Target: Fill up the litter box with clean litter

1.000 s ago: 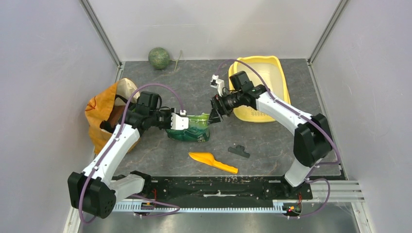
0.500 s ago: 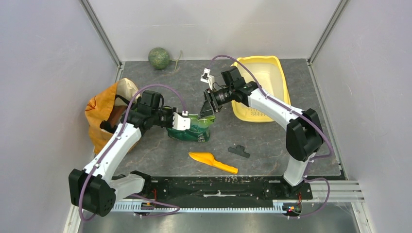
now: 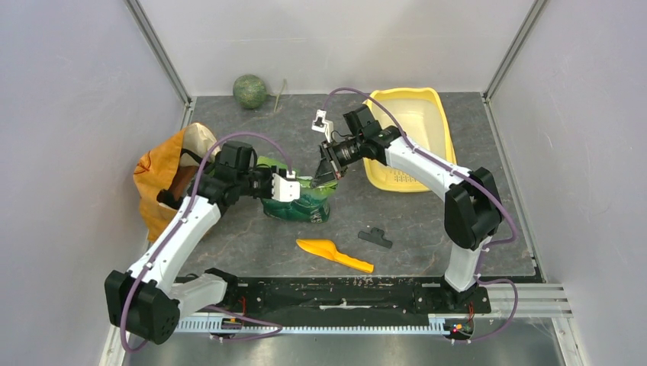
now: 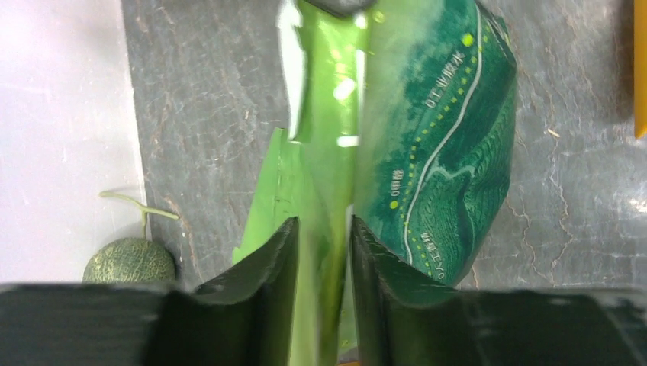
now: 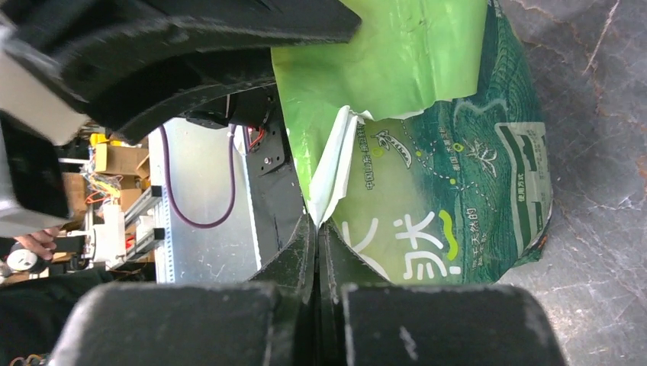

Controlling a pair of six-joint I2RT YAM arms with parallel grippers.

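Your right gripper [image 5: 316,227] pinches the torn lip of the green pouch [image 5: 435,191]. The left gripper [image 4: 323,236] straddles its flap, fingers parted. The litter box [image 3: 416,114] lies rightward.

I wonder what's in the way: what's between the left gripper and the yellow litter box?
The green pouch's top and the right gripper pinching it sit between them, as the top view shows.
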